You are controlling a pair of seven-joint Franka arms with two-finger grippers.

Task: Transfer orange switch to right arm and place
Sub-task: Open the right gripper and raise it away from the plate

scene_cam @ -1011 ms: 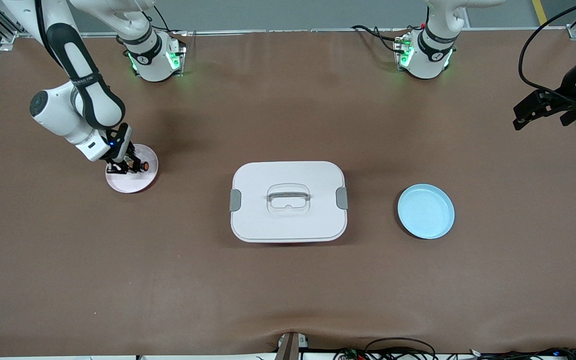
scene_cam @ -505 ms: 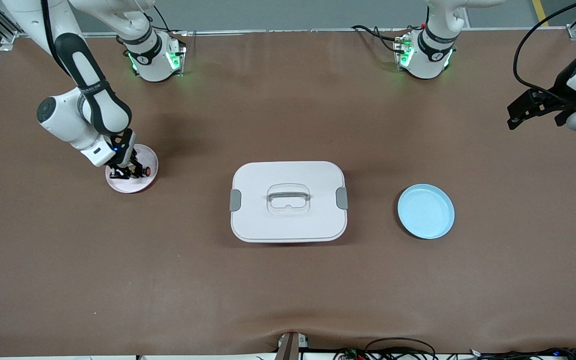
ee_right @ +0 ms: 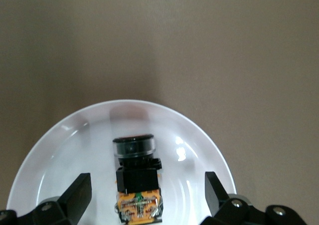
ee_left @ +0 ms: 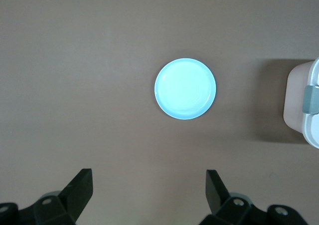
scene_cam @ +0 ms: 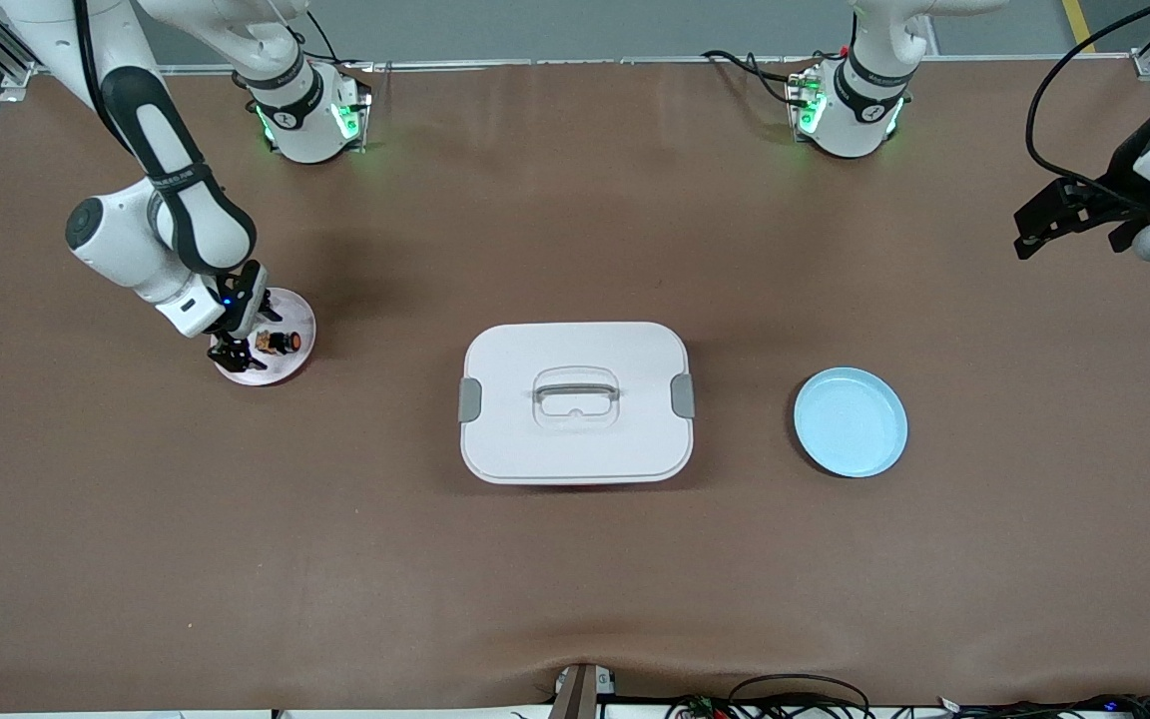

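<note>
Glossy white plate [ee_right: 65, 135]; matt brown table cover [scene_cam: 335, 559]; smooth plastic box [scene_cam: 575, 345].

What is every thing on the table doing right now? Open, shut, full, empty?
Small black push-button switch with orange cap: lying on its side in the plate, let go.
Round white plate: holds the switch.
Round light blue plate: empty.
White lidded box with grey clips: lid on.
Right gripper: open over the switch.
Left gripper: open, waiting.

Open table around one central obstacle
The lidded white box [scene_cam: 575, 401] is sitting mid-table between the pink plate [scene_cam: 287, 365] and blue plate [scene_cam: 851, 421], blocking low crossings.
</note>
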